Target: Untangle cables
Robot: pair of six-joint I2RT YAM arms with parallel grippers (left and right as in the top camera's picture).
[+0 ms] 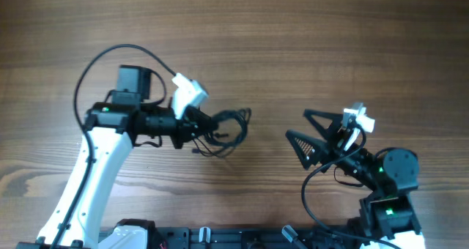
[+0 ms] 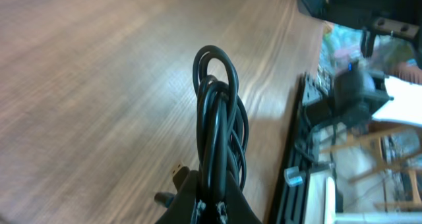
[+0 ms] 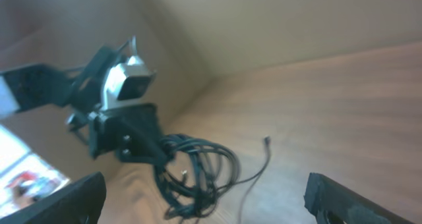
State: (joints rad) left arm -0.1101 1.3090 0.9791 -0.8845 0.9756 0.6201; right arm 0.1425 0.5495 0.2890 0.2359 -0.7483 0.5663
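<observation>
Tangled bundle of thin black cables (image 1: 229,127) clenched in left gripper (image 1: 199,123), loops well above brown wooden table (image 1: 293,29), not touching it, right gripper (image 1: 297,124) spread wide, empty, well apart.

Soft, even light falls on the wooden table (image 1: 293,29) from above, without hard glare. The overhead view is slightly soft, and only faint, diffuse shadows lie close under both arms. In the left wrist view, the cables (image 2: 217,118) just ahead of the left gripper (image 2: 211,209) are fairly sharp, with thin pale glints along their glossy jackets. The clutter far beyond them, past the table's edge, is bright and out of focus. The right wrist view is dimmer and smeared throughout. The right gripper's fingers (image 3: 359,199) are dark blurs, with a washed-out white patch just outside one of them.
</observation>
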